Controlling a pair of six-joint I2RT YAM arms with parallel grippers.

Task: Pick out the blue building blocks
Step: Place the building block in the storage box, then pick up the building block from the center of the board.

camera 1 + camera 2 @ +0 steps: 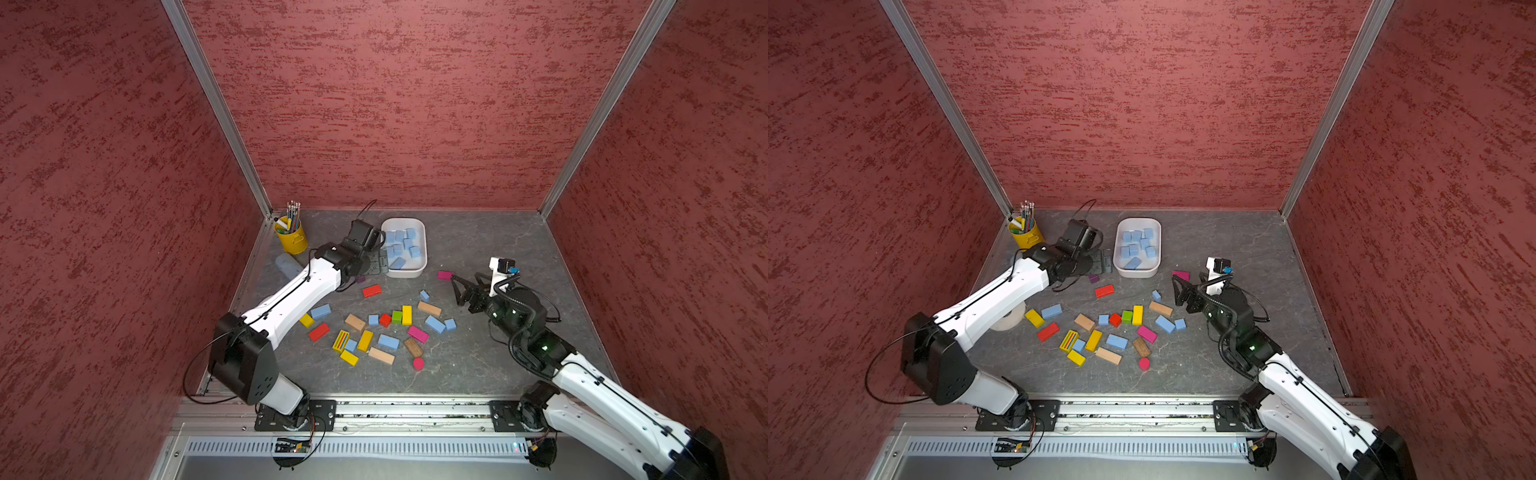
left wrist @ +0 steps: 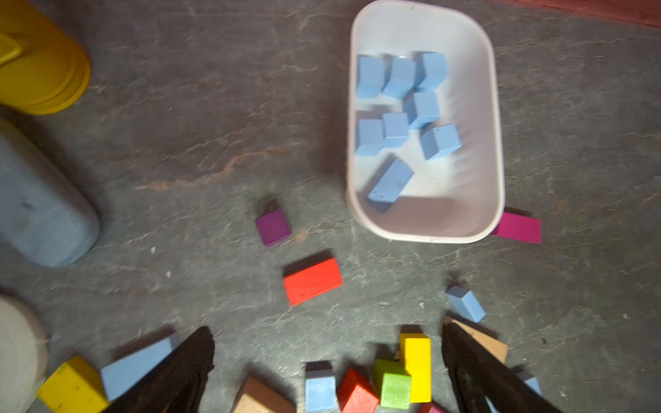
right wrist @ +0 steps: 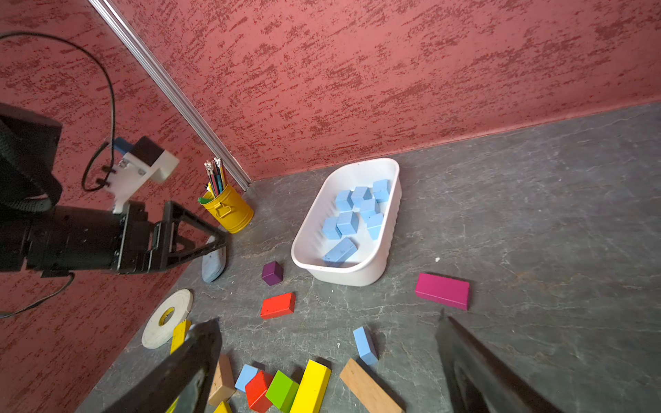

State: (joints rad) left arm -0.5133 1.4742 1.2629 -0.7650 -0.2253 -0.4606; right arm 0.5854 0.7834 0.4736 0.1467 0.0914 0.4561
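While the left tool (image 1: pixel 379 262) hangs wide and empty just beside the tray (image 1: pixel 405 272), the right tool (image 1: pixel 456 289) gapes empty too. About eight blue blocks (image 1: pixel 400 237) lie in the tray; several are left on the worktop (image 1: pixel 478 365) among other colours. The nearest blue block (image 1: pixel 424 296) lies flat, its long axis roughly toward the tray.

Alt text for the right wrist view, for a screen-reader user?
A white tub of blue blocks sits on the grey table by the red wall. Loose coloured blocks lie below the open right gripper. The left gripper hangs above the table, and a yellow pencil cup stands in the corner.
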